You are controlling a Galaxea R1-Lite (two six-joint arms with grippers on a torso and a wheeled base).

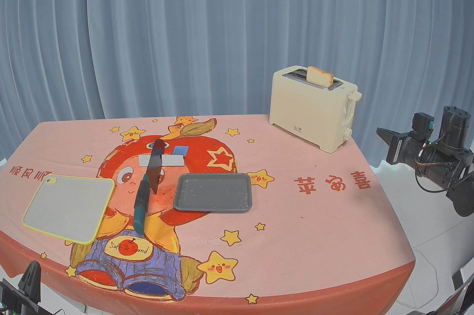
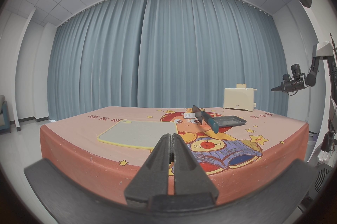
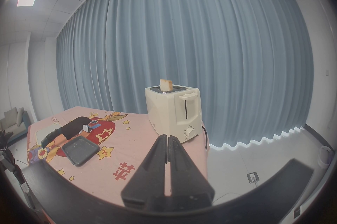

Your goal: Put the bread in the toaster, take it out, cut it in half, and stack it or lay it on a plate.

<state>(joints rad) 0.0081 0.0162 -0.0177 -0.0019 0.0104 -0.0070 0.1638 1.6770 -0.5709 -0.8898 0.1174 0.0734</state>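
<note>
Setup: table covered with a pink cartoon tablecloth (image 1: 306, 232), blue curtain (image 1: 237, 24) behind.

- Toaster (image 1: 311, 108): cream, two slots, standing at the far right corner of the table. Its side lever (image 3: 187, 95) sits at the top of its track, with a dial (image 3: 190, 132) below it. There is a small dark printed mark (image 1: 297, 129) low on the front face.
- Bread (image 1: 320, 76): one slice, upright in the toaster's slot, with its upper part showing above the slot.
- Plate (image 1: 213, 192): a grey rectangular tray at mid-table, left of and nearer than the toaster.
- Knife (image 1: 148, 182): teal handle and dark blade, just left of the plate. The blade end lies over a small white-and-blue block (image 1: 173, 160), and the handle points to the near side.
- Cutting board (image 1: 69, 207): grey with a yellow-green rim, flat at the near left, apart from the knife.
- Writing on the cloth: large red characters (image 1: 332, 182) to the right of the plate, more at the left edge (image 1: 29, 171), and a small label on the apple badge (image 1: 129, 247).
- Left gripper (image 2: 172, 135): fingers pressed together and holding nothing, off the near left edge of the table.
- Right gripper (image 3: 167, 137): fingers also pressed together and holding nothing. It is off the right side of the table, pointed toward the toaster and well apart from it.
</note>
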